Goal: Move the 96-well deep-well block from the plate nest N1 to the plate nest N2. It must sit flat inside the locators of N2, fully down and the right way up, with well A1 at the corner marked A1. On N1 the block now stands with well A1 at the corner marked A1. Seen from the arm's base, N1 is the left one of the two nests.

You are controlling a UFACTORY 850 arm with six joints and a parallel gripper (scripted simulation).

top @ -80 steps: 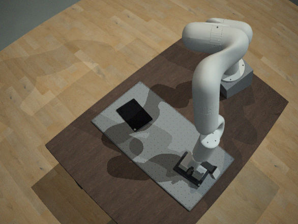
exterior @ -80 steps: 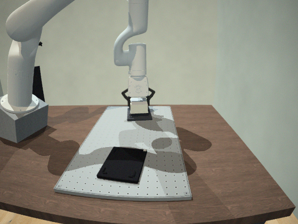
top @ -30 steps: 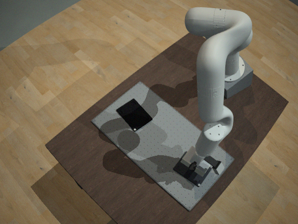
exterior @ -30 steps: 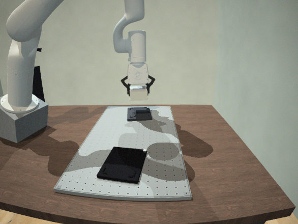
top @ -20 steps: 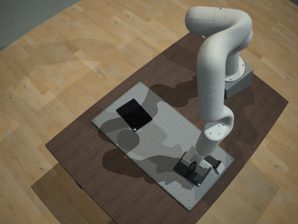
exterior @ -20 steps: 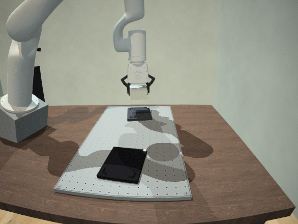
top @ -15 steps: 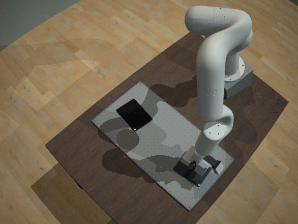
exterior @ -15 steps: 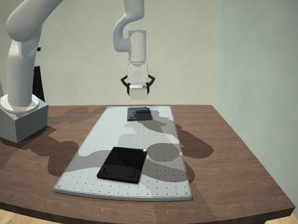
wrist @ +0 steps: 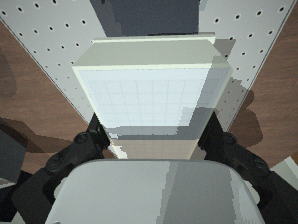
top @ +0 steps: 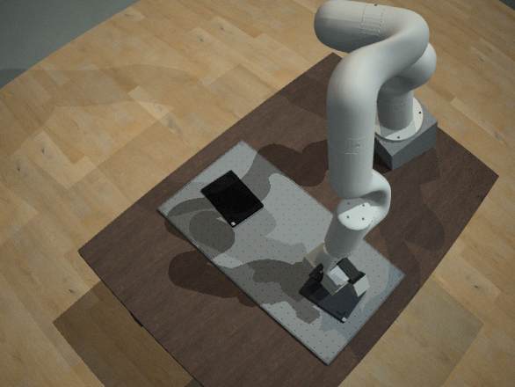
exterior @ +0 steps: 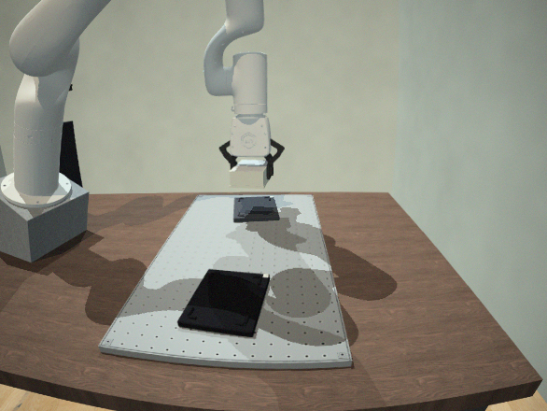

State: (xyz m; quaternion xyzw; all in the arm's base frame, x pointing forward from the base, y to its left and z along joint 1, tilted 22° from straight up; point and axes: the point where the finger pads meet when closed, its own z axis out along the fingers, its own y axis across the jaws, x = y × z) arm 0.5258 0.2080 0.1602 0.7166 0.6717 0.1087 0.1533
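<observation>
My gripper (exterior: 249,164) is shut on the white 96-well deep-well block (exterior: 248,177), gripping it across its two sides. The block hangs upright and level in the air, well above the dark plate nest N1 (exterior: 256,208) at the far end of the board. In the wrist view the block (wrist: 150,107) fills the middle with its well grid facing the camera, my fingers on both sides, and N1 (wrist: 150,17) showing past its far edge. In the top view the block (top: 342,277) is over N1 (top: 332,300). The black nest N2 (exterior: 225,302) (top: 232,198) stands empty.
Both nests sit on a grey perforated board (exterior: 233,280) on a brown table. The arm's grey base block (exterior: 39,219) stands at the table's left side in the exterior view. The table edge lies close past the board's near end.
</observation>
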